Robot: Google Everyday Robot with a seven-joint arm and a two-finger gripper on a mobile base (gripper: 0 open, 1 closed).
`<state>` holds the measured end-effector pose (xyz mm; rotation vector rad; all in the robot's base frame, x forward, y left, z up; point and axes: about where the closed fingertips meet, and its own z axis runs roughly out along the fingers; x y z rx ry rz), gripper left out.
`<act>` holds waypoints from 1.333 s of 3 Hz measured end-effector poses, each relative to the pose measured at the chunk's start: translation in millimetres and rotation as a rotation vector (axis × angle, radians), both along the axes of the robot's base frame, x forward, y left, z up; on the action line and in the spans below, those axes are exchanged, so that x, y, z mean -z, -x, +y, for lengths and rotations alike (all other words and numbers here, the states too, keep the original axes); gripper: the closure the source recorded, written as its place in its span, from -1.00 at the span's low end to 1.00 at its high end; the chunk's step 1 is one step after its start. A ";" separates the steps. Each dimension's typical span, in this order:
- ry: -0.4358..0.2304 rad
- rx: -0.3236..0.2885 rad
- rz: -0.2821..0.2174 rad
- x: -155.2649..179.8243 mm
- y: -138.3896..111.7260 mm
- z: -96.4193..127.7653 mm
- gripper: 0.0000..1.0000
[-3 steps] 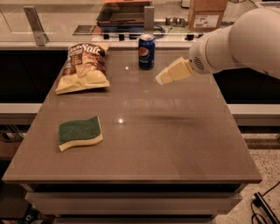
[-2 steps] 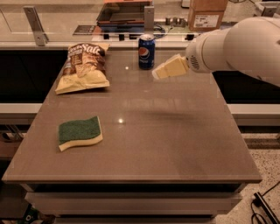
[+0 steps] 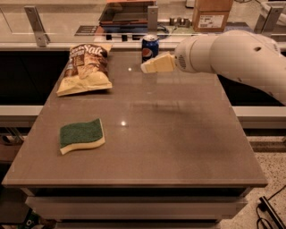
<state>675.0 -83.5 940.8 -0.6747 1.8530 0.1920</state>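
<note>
My gripper (image 3: pixel 149 66) reaches in from the right above the back of the table, its pale fingers pointing left. It hovers just in front of a blue Pepsi can (image 3: pixel 150 46) standing upright at the back edge, which is the nearest thing to it. A brown chip bag (image 3: pixel 85 67) lies flat at the back left. A green-topped yellow sponge (image 3: pixel 82 135) lies at the front left. Nothing shows in the gripper.
The grey-brown table (image 3: pixel 178 134) has open drops on its front, left and right sides. Behind it runs a counter with a tray (image 3: pixel 127 13), a cardboard box (image 3: pixel 212 13) and metal brackets (image 3: pixel 35 24). My white arm (image 3: pixel 232 56) spans the right rear.
My gripper and arm have moved left across the back of the table, closing in on the Pepsi can. The can, chip bag and sponge have stayed put.
</note>
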 end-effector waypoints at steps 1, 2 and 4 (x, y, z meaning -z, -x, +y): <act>-0.051 -0.011 -0.021 6.0 -20.6 17.1 -1.00; -0.080 -0.007 -0.066 11.6 -43.0 25.5 -1.00; -0.109 0.003 -0.133 22.0 -85.4 23.8 -1.00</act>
